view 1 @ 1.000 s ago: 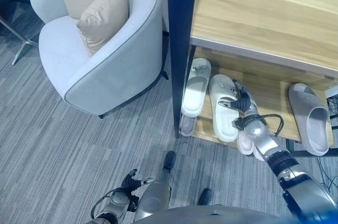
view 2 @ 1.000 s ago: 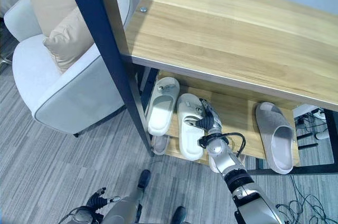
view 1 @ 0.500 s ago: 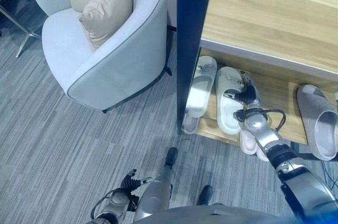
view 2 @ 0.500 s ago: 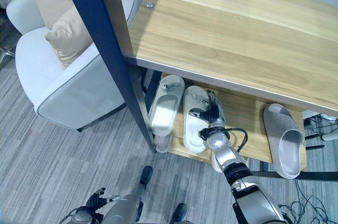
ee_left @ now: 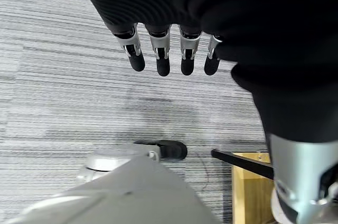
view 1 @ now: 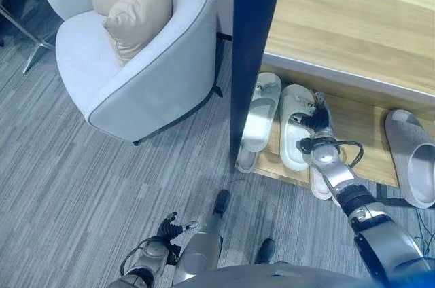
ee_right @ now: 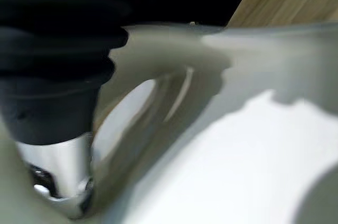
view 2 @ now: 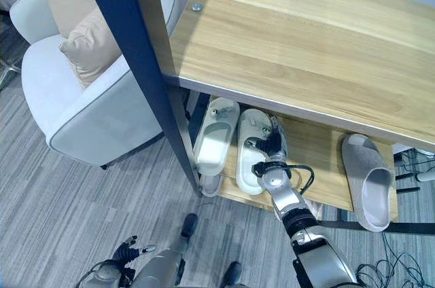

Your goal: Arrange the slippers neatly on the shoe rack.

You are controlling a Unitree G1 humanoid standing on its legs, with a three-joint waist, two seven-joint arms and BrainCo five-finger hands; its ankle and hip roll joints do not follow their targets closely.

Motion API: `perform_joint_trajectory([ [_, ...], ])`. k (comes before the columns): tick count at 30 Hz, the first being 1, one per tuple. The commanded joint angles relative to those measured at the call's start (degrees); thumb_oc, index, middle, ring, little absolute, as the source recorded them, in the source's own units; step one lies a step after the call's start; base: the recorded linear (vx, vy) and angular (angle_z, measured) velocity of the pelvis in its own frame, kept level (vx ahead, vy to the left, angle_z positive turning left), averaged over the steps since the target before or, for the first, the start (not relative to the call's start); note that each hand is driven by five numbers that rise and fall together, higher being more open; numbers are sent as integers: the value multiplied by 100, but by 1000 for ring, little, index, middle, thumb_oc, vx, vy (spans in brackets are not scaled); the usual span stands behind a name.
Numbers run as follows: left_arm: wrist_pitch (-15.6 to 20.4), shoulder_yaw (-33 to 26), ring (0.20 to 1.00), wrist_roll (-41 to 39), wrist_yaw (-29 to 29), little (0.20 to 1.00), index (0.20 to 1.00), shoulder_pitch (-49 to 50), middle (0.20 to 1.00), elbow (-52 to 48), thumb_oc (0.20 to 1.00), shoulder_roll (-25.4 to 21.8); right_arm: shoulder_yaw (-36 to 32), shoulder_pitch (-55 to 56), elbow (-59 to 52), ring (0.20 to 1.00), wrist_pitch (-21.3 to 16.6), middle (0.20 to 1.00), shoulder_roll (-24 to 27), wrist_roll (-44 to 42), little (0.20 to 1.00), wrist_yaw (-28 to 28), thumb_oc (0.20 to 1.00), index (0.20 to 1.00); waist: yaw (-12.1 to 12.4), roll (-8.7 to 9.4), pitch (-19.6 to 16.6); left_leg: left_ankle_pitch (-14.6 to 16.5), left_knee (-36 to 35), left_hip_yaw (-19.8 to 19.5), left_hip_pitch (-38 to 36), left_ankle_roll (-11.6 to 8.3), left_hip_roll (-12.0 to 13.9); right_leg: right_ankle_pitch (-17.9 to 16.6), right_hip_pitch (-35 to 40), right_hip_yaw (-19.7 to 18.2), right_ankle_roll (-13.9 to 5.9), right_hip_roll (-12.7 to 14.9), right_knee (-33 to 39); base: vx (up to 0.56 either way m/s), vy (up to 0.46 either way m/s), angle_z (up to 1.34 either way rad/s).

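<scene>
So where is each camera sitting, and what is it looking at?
Left eye view: on the head, looking down at the wooden shoe rack, white slippers and grey armchair; both arms show.
Right eye view: beside it, same scene; right robot hand on the second white slipper.
Left wrist view: on the left wrist, facing grey carpet; left robot hand with straight fingers.
Right wrist view: very close on that same white slipper.
Both eye views share the grey slipper farther right.
</scene>
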State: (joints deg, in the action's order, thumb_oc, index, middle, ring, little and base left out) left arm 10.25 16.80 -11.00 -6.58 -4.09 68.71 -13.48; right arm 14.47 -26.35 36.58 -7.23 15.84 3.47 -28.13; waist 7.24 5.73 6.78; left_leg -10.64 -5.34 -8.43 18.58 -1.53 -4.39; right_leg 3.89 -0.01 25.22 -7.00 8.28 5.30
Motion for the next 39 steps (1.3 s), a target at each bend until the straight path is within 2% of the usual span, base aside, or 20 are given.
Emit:
perform_joint_trajectory([
  [1, -8, 80, 1000, -164, -5, 1000, 1000, -71, 1000, 344, 1000, 397, 21, 41, -467, 1000, -244, 1000, 49, -162, 1000, -5, 1000, 1000, 119, -46, -49, 990, 34, -53, -582, -94, -28, -314, -38, 1, -345, 278, -44, -5, 42, 4],
  [9, -76, 21, 1000, -281, -19, 1000, 1000, -65, 1000, 387, 1000, 439, 124, 179, -402, 1000, -117, 1000, -159, -222, 1000, 34, 1000, 1000, 77, -43, -96, 1043, 34, -10, -637, -75, -45, -301, -20, -31, -351, 311, -58, 3, 18, 0],
  [21, -121, -90, 1000, -244, -70, 1000, 1000, -72, 1000, 437, 1000, 403, -87, 295, -296, 1000, -21, 1000, 32, -218, 1000, -37, 1000, 1000, 7, -51, -154, 1084, 34, -19, -691, -42, -123, -310, 1, -19, -377, 375, -105, 11, 11, 0],
  [39, -108, -84, 1000, -161, -145, 1000, 1000, 2, 1000, 517, 1000, 348, -47, 40, 973, 1000, 35, 1000, 179, -243, 1000, -76, 1000, 1000, 79, -9, -244, 1117, 34, -47, -692, -42, -214, -331, -6, 26, -403, 448, -94, 0, 2, 0],
])
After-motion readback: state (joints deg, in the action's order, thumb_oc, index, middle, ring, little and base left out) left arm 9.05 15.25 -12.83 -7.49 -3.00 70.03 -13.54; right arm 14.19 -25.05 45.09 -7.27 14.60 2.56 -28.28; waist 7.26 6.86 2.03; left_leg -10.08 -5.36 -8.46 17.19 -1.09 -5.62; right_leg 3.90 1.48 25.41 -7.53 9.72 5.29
